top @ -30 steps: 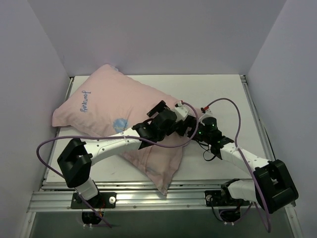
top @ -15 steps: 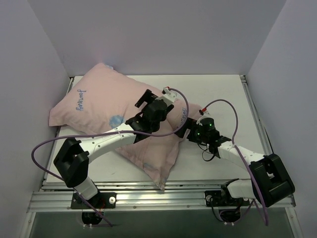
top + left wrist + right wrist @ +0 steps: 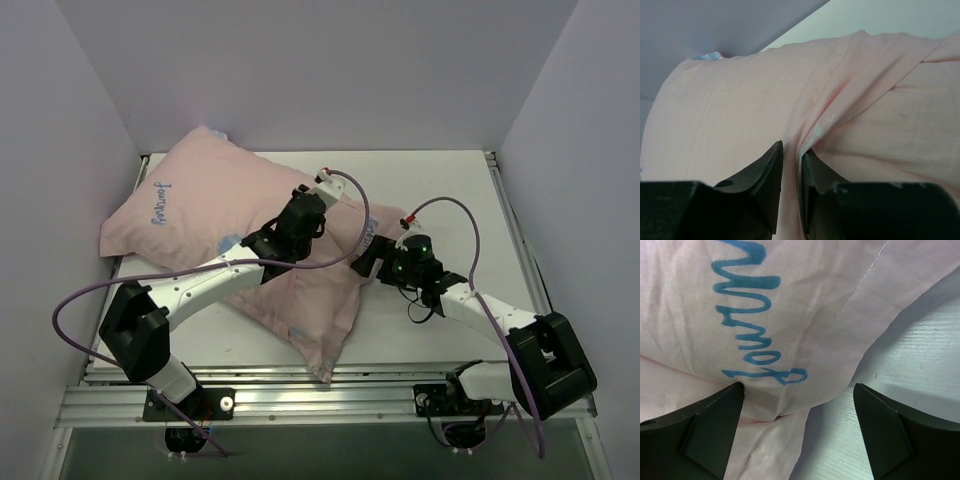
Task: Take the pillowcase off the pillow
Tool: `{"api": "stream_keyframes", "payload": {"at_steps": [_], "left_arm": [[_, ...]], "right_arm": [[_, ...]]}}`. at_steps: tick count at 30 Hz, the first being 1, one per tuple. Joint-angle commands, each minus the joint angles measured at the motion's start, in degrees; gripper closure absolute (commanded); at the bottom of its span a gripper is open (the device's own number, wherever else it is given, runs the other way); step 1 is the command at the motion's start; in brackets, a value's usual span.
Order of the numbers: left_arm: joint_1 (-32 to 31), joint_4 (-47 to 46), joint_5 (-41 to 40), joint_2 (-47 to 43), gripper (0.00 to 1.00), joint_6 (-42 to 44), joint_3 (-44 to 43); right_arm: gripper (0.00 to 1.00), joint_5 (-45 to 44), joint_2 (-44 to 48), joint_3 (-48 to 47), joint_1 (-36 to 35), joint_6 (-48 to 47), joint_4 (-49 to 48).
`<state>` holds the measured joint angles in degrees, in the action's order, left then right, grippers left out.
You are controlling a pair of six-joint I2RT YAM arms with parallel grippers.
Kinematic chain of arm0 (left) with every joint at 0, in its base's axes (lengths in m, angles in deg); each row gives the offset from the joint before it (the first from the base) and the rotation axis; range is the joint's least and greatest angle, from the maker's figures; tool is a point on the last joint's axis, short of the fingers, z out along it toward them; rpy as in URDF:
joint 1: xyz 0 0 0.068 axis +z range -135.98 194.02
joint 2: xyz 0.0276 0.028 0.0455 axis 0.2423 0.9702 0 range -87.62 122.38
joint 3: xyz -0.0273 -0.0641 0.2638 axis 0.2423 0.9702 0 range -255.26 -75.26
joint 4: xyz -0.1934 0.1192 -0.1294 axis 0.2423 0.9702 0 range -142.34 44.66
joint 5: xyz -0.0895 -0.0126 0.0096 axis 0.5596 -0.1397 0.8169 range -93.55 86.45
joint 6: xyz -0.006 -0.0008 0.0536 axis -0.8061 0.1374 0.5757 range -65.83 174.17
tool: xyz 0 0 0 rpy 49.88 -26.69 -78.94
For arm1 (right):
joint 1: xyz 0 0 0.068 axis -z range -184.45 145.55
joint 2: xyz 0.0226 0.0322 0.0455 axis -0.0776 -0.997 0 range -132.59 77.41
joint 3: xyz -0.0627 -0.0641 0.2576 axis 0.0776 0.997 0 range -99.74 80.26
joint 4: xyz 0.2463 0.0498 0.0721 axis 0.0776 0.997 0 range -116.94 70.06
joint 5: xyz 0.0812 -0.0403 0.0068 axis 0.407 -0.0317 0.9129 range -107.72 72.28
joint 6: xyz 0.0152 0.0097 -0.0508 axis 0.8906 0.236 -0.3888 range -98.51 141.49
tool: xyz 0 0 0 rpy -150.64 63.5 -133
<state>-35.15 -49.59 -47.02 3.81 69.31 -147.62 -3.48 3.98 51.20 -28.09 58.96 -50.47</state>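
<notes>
The pale pink pillowcase [image 3: 200, 215] with blue script lies plump across the left and middle of the table; the pillow inside it is hidden. My left gripper [image 3: 296, 205] rests on top of the pillowcase near its middle. In the left wrist view its fingers [image 3: 791, 150] are shut on a raised fold of the pink fabric [image 3: 812, 130]. My right gripper [image 3: 367, 253] stands open at the pillowcase's right edge. In the right wrist view [image 3: 799, 390] one finger [image 3: 715, 425] sits on the fabric below the blue lettering [image 3: 747, 315], the other finger [image 3: 890, 430] over bare table.
The white table [image 3: 440, 190] is walled at the back and both sides. A metal rail [image 3: 300, 400] runs along the near edge by the arm bases. Purple cables [image 3: 470, 250] loop over both arms. A loose pillowcase corner [image 3: 325, 360] reaches toward the front edge.
My left gripper has moved back and left, away from the right gripper, onto the pillowcase top and shut on a fold. The right gripper barely moved and stays open.
</notes>
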Motion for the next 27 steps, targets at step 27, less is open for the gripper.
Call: {"api": "stream_keyframes", "payload": {"at_steps": [27], "left_arm": [[6.45, 16.77, 16.83, -10.05, 0.98, -24.27, -1.47]], "right_arm": [[0.35, -17.74, -15.60, -32.73, -17.84, -4.96, 14.47]]}}
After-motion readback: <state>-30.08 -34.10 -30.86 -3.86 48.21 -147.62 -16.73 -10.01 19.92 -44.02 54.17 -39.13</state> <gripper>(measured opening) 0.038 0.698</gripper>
